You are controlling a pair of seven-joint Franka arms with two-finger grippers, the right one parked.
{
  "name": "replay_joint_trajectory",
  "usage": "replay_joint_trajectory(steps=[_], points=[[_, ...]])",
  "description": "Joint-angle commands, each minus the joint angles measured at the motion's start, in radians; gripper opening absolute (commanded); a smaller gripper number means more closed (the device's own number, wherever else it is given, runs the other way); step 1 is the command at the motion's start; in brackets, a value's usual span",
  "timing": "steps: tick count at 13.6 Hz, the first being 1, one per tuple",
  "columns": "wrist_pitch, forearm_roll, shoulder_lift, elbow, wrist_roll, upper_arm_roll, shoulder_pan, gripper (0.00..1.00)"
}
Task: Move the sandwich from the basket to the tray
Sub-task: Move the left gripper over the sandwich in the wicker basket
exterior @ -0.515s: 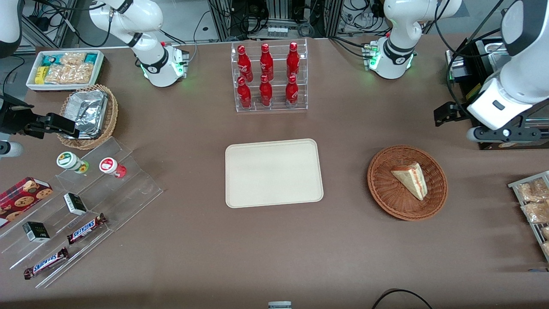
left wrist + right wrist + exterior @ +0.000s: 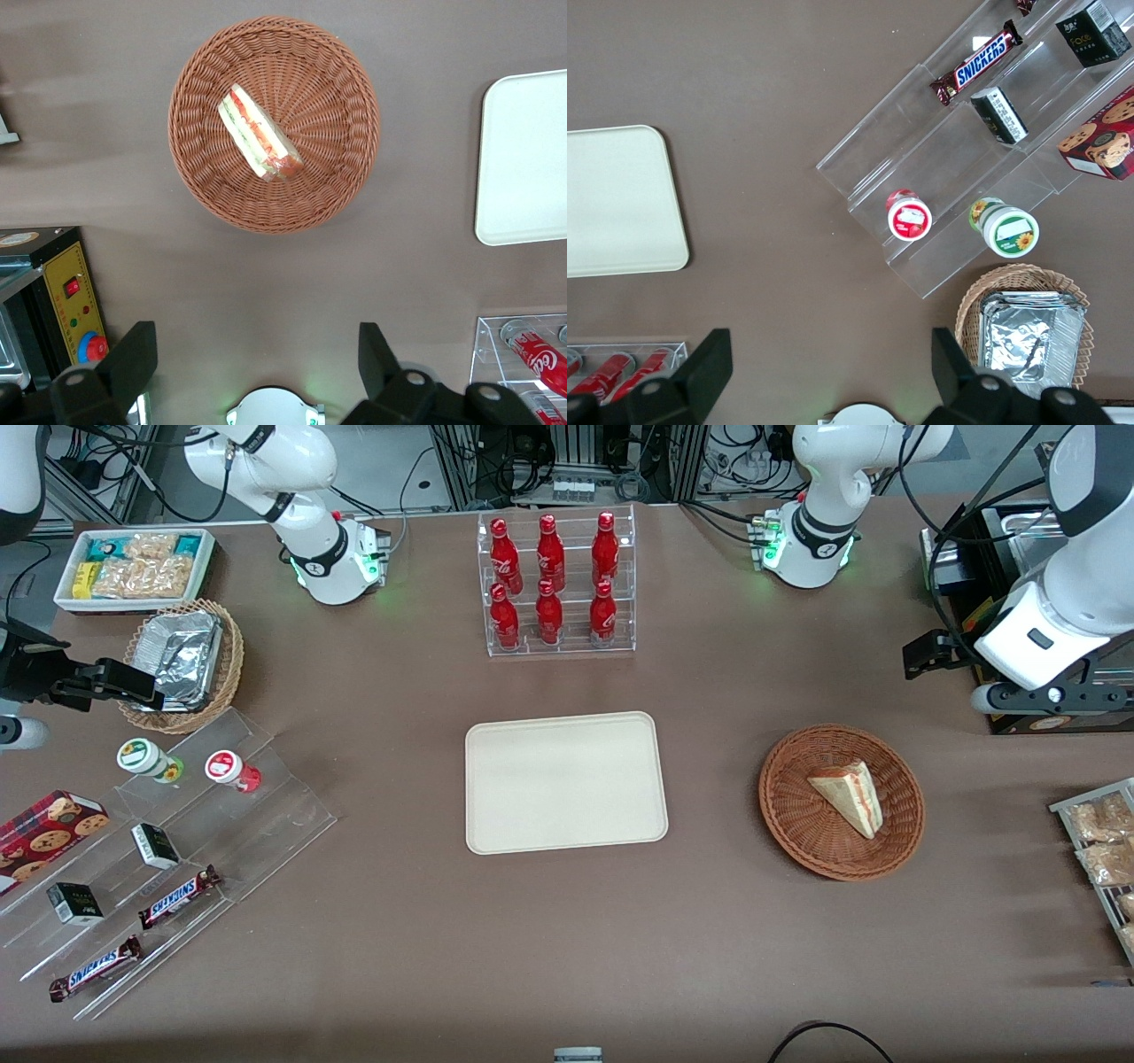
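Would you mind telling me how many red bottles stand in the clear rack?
6: three on the rack's upper step, three on the lower. The gripper hangs open above bare table.

A brown table (image 2: 567,957) is seen; metal framing (image 2: 567,460) (with tangled cables (image 2: 735,452)) is ranged along its edge.

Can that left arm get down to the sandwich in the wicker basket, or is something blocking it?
Probably yes. The sandwich lies uncovered in the shallow basket, with nothing over it. The gripper hangs open above bare table, farther from the front camera than the basket, with nothing between them.
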State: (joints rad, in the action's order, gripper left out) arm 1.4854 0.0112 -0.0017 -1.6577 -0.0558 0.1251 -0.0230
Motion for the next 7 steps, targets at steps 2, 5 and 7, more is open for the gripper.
replay_joint_trajectory(steps=[2, 5, 7], points=[[0.038, 0.001, 0.048, -0.013, 0.002, 0.002, -0.006, 1.0], [0.108, 0.001, 0.08, -0.059, -0.007, 0.002, -0.006, 1.0], [0.218, 0.001, 0.078, -0.146, -0.007, 0.002, -0.008, 1.0]])
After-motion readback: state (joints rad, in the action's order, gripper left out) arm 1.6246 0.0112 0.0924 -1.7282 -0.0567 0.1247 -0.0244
